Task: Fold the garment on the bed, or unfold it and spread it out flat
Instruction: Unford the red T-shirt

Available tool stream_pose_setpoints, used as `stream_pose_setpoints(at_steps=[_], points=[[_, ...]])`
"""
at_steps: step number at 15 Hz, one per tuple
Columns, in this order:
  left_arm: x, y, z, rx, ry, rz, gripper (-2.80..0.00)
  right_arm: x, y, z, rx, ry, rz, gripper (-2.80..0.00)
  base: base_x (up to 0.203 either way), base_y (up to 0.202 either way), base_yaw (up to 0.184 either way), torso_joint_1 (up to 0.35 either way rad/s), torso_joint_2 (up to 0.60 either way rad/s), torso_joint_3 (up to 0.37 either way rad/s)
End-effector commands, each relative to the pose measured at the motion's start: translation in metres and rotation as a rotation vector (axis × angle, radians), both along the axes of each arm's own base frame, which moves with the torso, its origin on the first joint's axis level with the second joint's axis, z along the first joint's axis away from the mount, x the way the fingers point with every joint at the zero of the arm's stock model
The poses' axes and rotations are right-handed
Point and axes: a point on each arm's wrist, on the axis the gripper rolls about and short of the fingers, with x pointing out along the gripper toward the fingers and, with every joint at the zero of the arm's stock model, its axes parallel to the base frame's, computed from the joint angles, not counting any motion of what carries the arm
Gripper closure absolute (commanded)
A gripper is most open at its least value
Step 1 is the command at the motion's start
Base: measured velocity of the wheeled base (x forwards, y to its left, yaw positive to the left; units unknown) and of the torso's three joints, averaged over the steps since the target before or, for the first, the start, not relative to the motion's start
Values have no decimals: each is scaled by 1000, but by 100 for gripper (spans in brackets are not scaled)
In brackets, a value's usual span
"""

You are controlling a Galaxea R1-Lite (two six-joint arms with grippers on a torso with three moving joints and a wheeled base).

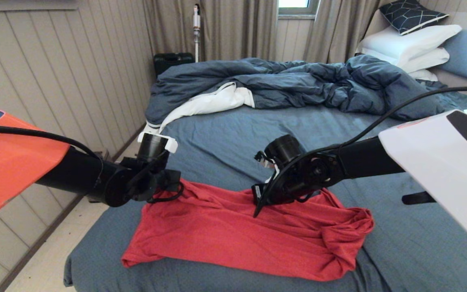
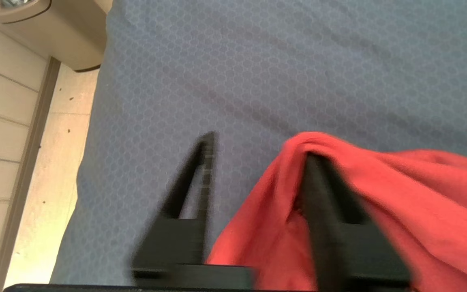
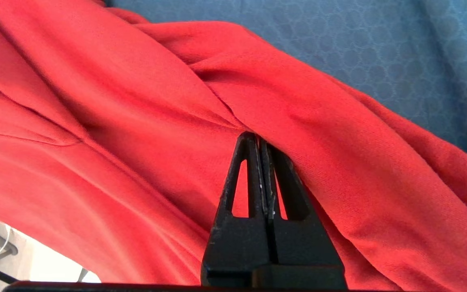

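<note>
Near bed (image 1: 233, 134) front edge: left gripper (image 2: 258, 170) jaws parted, garment (image 1: 233, 231) draped over one finger. Right gripper (image 3: 260, 162) clenched on far hem. Spreading step; next likely pull hem taut, flatten.

- Left pincer (image 2: 258, 170): fingers blurred in wrist view; one draped under shirt (image 2: 399, 211) fold.
- Right pincer (image 3: 260, 140) tips buried in cloth.
- Shirt print not visible.
- Bed (image 1: 217, 138) cut off at frame edges.

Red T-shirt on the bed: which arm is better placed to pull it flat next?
Probably the right. The right pincer is shut on the red T-shirt at its far edge, so it can pull straight away. The left pincer is open, with cloth draped over one finger, and would have to grip again.
</note>
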Motion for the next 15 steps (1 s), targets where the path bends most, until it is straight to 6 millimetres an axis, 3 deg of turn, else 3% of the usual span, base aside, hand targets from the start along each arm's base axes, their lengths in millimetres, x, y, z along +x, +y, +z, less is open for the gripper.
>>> stream_pose_setpoints(at_steps=[1,4,11,15], points=[[-3,1,5,-6,-12,3,-280,-1,-1,3,3,-5,-2,0,0,0,0,0,0,0],[-16,8,22,-20,-39,3,-280,-1,-1,4,2,-8,-6,0,0,0,0,0,0,0],[-22,10,25,-24,-31,-6,-280,-2,-2,7,3,-9,-7,0,0,0,0,0,0,0],[-35,15,31,-22,23,-18,-280,-3,-3,8,3,-9,-7,0,0,0,0,0,0,0]])
